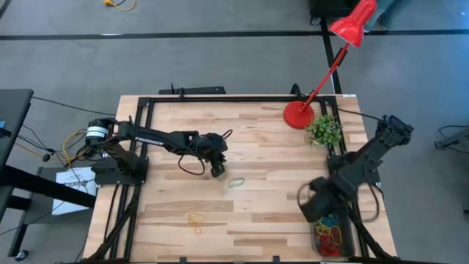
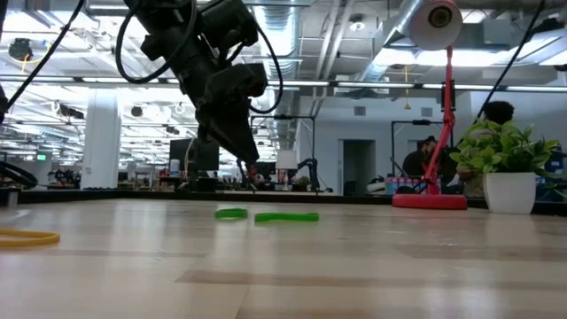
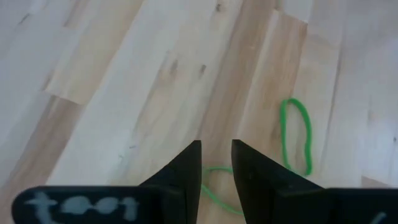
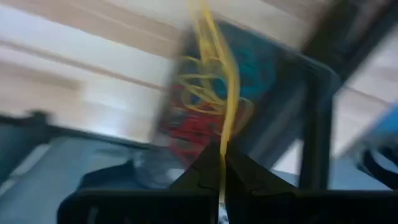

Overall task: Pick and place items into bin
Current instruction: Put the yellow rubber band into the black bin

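A green loop (image 1: 236, 182) lies flat on the wooden table, and it also shows in the left wrist view (image 3: 296, 134) and in the low view (image 2: 285, 216). My left gripper (image 1: 218, 170) hovers just left of it, a little above the table, fingers narrowly open (image 3: 216, 155) and empty. A yellow loop (image 1: 195, 220) lies near the front. The bin (image 1: 319, 248) sits at the front right corner with several red, blue and yellow loops in it. My right gripper (image 1: 316, 207) is over the bin's far end, shut on a yellow loop (image 4: 214, 56). My right gripper pinches one end of the yellow loop (image 4: 222, 142) between its two fingertips. The fingers come from above, slanting down toward the bin. The loop stretches out beyond the fingertips as a thin doubled strand, lifted over the loops in the bin (image 4: 205, 124).
A red lamp base (image 1: 298, 114) and a small potted plant (image 1: 324, 130) stand at the far right. Black frame rails (image 1: 139, 147) run along the table's sides. Bare wood lies in the middle of the table. A person shows far behind the plant in the low view (image 2: 499, 115).
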